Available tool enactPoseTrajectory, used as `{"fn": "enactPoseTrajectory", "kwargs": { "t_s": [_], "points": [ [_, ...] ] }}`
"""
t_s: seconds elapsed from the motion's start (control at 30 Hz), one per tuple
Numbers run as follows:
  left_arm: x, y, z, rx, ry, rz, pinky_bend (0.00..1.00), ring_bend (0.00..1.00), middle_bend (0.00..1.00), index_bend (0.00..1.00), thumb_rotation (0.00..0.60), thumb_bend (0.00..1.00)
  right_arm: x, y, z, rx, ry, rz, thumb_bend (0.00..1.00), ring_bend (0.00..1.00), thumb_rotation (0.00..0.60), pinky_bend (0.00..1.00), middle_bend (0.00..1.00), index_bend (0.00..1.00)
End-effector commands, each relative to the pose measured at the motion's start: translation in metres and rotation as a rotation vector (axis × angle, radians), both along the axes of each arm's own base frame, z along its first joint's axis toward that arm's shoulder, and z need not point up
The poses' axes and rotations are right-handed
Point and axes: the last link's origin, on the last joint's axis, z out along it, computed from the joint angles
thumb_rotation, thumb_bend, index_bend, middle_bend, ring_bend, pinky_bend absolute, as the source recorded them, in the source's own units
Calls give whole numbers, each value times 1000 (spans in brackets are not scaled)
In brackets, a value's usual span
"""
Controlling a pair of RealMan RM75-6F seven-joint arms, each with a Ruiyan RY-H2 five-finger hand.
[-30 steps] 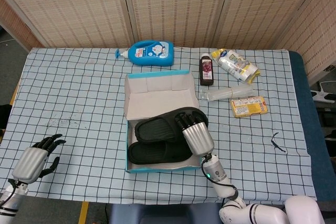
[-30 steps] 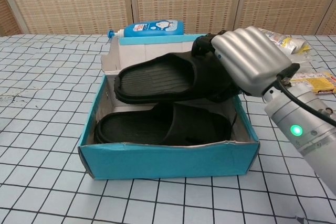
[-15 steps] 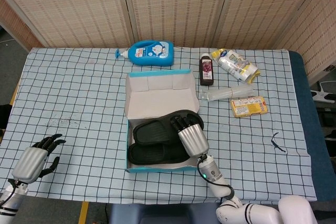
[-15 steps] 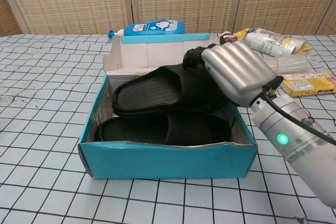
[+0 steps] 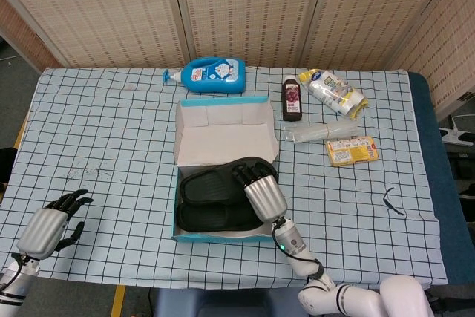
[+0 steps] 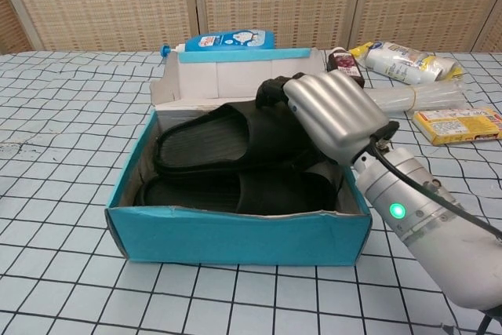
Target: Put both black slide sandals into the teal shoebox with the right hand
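The teal shoebox [image 5: 223,237] [image 6: 235,237] stands open in the middle of the table, its lid flap raised at the back. One black slide sandal [image 5: 211,218] [image 6: 235,192] lies flat on the box floor. A second black sandal [image 5: 208,186] [image 6: 205,140] lies above it inside the box, and my right hand [image 5: 261,194] [image 6: 329,115] grips its strap end. Far off at the table's near left corner rests my left hand [image 5: 52,224], holding nothing, its fingers curled loosely; the chest view does not show it.
Behind the box lies a blue bottle [image 5: 215,76] [image 6: 223,41]. To the right are a dark bottle [image 5: 292,99], a white packet [image 5: 334,90], a clear tube [image 5: 323,133] and a yellow packet [image 5: 351,151]. A small black item [image 5: 393,203] lies far right.
My right hand has lowered the upper sandal into the box and shifted left. The box has slid slightly leftward with it. The left hand has stayed still.
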Motion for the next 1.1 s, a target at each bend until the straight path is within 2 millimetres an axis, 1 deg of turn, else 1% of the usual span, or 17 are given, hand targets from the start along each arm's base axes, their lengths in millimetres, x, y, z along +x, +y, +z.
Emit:
{"fn": "enactPoseTrajectory", "kwargs": {
  "t_s": [0.03,0.1,0.17,0.5,0.7,0.8,0.87,0.9,0.97,1.0,1.03,1.1],
  "points": [
    [0,0,0,0,0,0,395,196,138,242,600,501,1,0,-1,2,-7,7,29,525,600,610,663,659],
    [0,0,0,1,1,0,396,196,138,242,600,501,5,0,-2,-6,-12,32,29,525,600,611,663,659],
    [0,0,0,-1,2,0,396,196,138,242,600,500,3,0,-4,0,-13,29,29,525,600,611,663,658],
    [0,0,0,-2,1,1,395,196,138,242,600,501,-15,1,-21,117,53,-27,29,525,600,612,663,659],
    [0,-1,0,-4,0,2,396,197,138,242,600,501,-19,-2,-20,109,64,-33,29,525,600,612,663,658],
    [0,0,0,-5,1,2,396,197,138,242,600,501,-21,-4,-19,101,69,-31,29,518,600,610,663,640],
    [0,0,0,-5,1,2,396,197,138,242,600,501,-22,-5,-17,106,65,-33,29,484,600,607,659,601],
    [0,-1,0,-5,0,2,396,196,138,242,600,501,-22,-5,-16,112,56,-37,29,442,600,602,635,561],
    [0,-1,0,-6,1,2,395,196,139,242,600,501,-21,-6,-12,123,34,-40,29,367,600,581,561,497],
    [0,-1,0,-7,1,2,396,196,139,242,600,501,-20,-7,-9,133,14,-45,29,321,600,556,508,457],
    [0,-1,-1,-7,1,2,396,196,138,242,600,501,-19,-8,-7,144,-4,-49,29,266,600,513,450,409],
    [0,-1,-1,-8,1,2,396,196,138,242,600,501,-18,-9,0,167,-45,-61,29,192,600,437,374,342]
  ]
}}
